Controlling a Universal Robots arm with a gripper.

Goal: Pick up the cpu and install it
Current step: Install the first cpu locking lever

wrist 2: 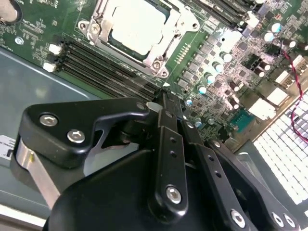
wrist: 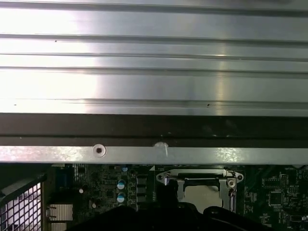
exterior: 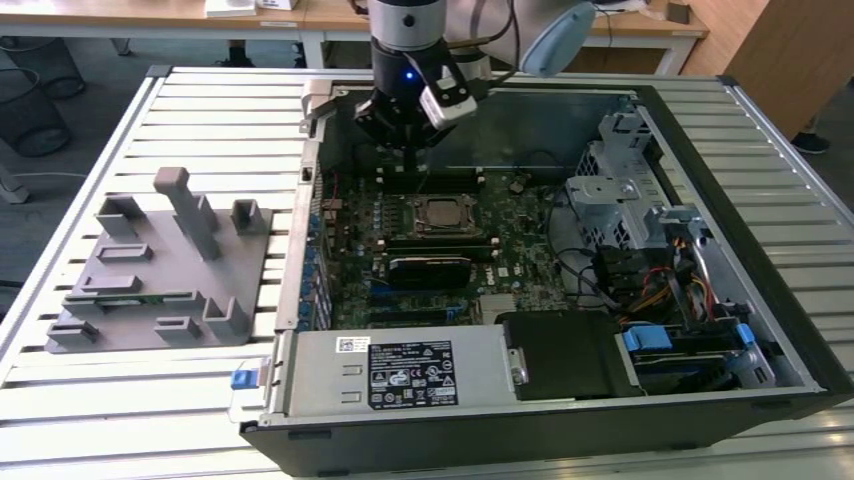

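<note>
The cpu [exterior: 441, 213] lies flat in the metal-framed socket in the middle of the motherboard [exterior: 514, 230], inside the open computer case [exterior: 747, 250]. Its silver lid also shows in the second wrist view [wrist 2: 137, 24] and the first wrist view [wrist: 202, 193]. My gripper [exterior: 404, 160] hangs above the board, just behind the socket and near the case's back wall, apart from the cpu. In the second wrist view the black fingers [wrist 2: 166, 139] meet at the tips, so the gripper [wrist 2: 163, 98] is shut with nothing in it.
A grey plastic fixture [exterior: 154, 270] with upright blocks stands on the slatted table at the exterior view's left. Inside the case, a power supply [exterior: 387, 370] sits at the front and a drive cage [exterior: 621, 190] with cables at the right. Memory slots [wrist 2: 106, 72] flank the socket.
</note>
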